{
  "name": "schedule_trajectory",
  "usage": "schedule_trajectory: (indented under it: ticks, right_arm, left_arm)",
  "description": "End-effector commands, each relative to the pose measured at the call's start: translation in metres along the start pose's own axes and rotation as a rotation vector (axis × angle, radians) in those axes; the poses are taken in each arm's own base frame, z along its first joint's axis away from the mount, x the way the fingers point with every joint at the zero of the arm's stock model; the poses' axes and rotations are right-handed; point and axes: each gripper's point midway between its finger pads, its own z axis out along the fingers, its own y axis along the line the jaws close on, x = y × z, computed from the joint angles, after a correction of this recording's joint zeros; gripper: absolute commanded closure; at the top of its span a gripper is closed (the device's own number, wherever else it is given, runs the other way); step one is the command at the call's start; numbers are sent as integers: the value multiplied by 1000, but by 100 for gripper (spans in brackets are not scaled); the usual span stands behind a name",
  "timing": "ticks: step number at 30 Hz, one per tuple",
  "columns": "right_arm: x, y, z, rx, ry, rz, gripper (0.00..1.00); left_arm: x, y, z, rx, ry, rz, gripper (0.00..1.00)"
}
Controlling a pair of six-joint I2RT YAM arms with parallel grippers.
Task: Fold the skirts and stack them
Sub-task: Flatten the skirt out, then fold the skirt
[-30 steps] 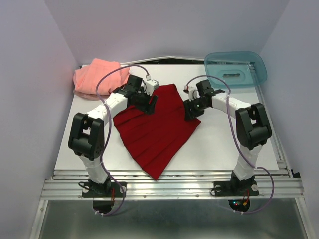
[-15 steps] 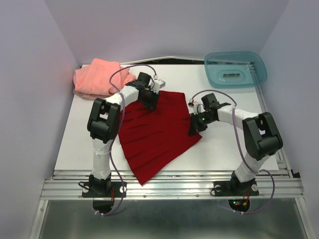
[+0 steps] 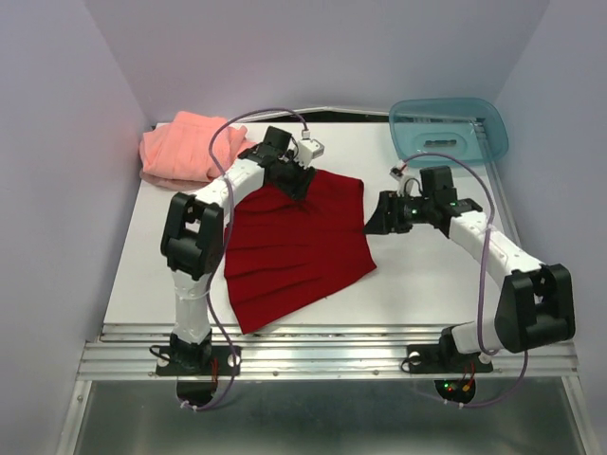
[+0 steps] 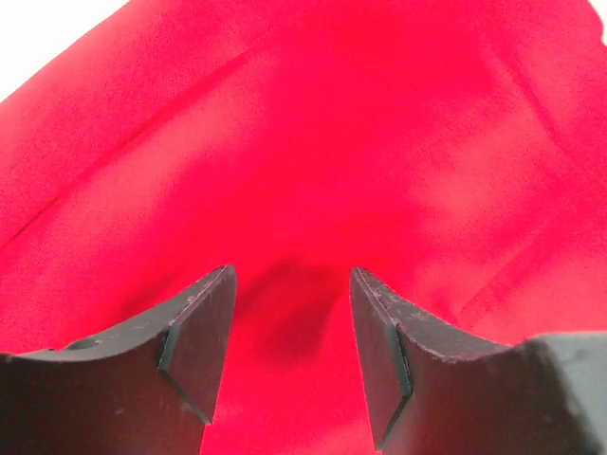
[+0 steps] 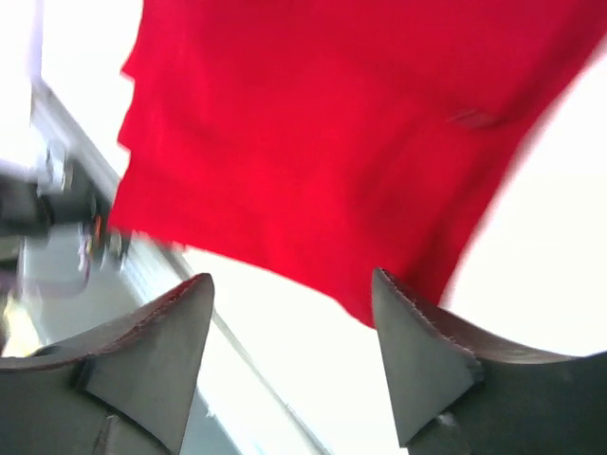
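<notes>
Pleats fan out along the near hem of the red skirt (image 3: 299, 246), which lies spread flat on the table (image 3: 427, 284), one corner pointing toward the arms' bases and the narrower waist end farther off. Just off the upper part of the skirt's right edge the right gripper (image 3: 377, 216) hovers over bare tabletop. Its wrist view shows the jaws standing well apart with nothing between them and the cloth lying beyond the fingertips. Near the middle of the skirt's far edge the left gripper (image 3: 296, 182) sits low over the waist end, and its jaws too are parted, with red cloth under them and none of it pinched. Beyond the far left corner the pink skirt (image 3: 185, 147) lies in a rumpled heap, apart from the red one, and well beyond the skirt's far right corner rests the teal tray (image 3: 448, 133). No fold looks made yet and nothing is stacked. With the right claw off the cloth and the left one above it, an uneven pick-up could skew the fold. A shallow pinch might catch only the top layer and splay the pleats, and a low pull could drag the whole skirt instead of folding it.
</notes>
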Motion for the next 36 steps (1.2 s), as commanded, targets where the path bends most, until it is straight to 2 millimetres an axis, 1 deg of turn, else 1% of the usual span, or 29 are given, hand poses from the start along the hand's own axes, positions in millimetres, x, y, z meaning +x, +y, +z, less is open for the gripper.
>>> schedule_trajectory:
  ticks: [1, 3, 4, 5, 6, 7, 9, 10, 11, 12, 13, 14, 15, 16, 18, 19, 21, 22, 24, 25, 26, 30, 32, 33, 35, 36]
  right_arm:
    - [-44, -18, -24, 106, -156, -13, 35]
    - [-48, -43, -22, 200, -177, 11, 41]
    - [-49, -50, -19, 222, -178, 20, 48]
    - [-50, -64, -12, 256, -175, 40, 50]
    - [-51, -69, -8, 255, -174, 36, 51]
    - [-48, -76, 3, 246, -151, 59, 55]
    - [-51, -84, 12, 240, -153, 77, 58]
    - [-52, -87, 17, 237, -149, 84, 61]
    - [-53, -91, 20, 236, -151, 92, 63]
    - [-55, -102, 26, 259, -160, 94, 63]
    - [-55, -106, 30, 264, -160, 96, 64]
    - [-59, -110, 32, 268, -169, 93, 63]
    - [-58, -114, 37, 269, -161, 110, 62]
    - [-58, -116, 40, 266, -158, 118, 57]
    - [-58, -115, 46, 235, -153, 138, 56]
    - [-55, -118, 50, 233, -146, 158, 56]
    - [-50, -120, 55, 219, -136, 174, 58]
    - [-43, -122, 58, 217, -120, 190, 59]
    - [-38, -125, 60, 216, -111, 195, 62]
    - [-36, -126, 61, 217, -107, 198, 66]
    - [-32, -128, 62, 220, -102, 201, 68]
    - [-25, -132, 67, 217, -83, 223, 73]
    - [-21, -133, 70, 205, -71, 236, 74]
    - [-20, -133, 72, 200, -67, 236, 75]
    - [-17, -134, 73, 197, -59, 243, 75]
    - [-14, -135, 75, 193, -51, 249, 75]
  left_arm:
    - [-58, -33, -72, -23, -196, 211, 37]
    - [-54, -43, -72, -18, -193, 255, 37]
    - [-56, -54, -72, -9, -201, 277, 37]
    - [-52, -59, -67, -1, -197, 292, 37]
    - [-53, -63, -65, 0, -199, 309, 38]
    - [-53, -74, -58, 22, -203, 333, 39]
    - [-54, -86, -51, 45, -208, 369, 41]
    - [-56, -96, -43, 60, -212, 400, 45]
    - [-56, -101, -38, 69, -210, 419, 46]
    - [-55, -104, -32, 66, -201, 431, 48]
    - [-55, -106, -22, 70, -187, 437, 48]
    - [-53, -114, -16, 81, -178, 450, 49]
    - [-51, -116, -11, 78, -167, 453, 48]
    - [-47, -120, -3, 88, -150, 453, 48]
    - [-44, -122, 5, 88, -135, 451, 48]
    - [-41, -121, 12, 90, -124, 441, 52]
    - [-36, -123, 19, 108, -113, 418, 56]
    - [-30, -124, 26, 123, -93, 411, 56]
    - [-25, -128, 31, 143, -85, 410, 53]
    - [-22, -128, 36, 138, -79, 411, 48]
    - [-19, -127, 39, 135, -75, 415, 46]
    - [-11, -128, 46, 149, -58, 425, 49]
    - [-8, -128, 47, 156, -56, 435, 57]
    - [-7, -130, 48, 160, -57, 436, 64]
    - [-8, -131, 46, 164, -64, 437, 71]
    - [-10, -134, 45, 174, -72, 439, 79]
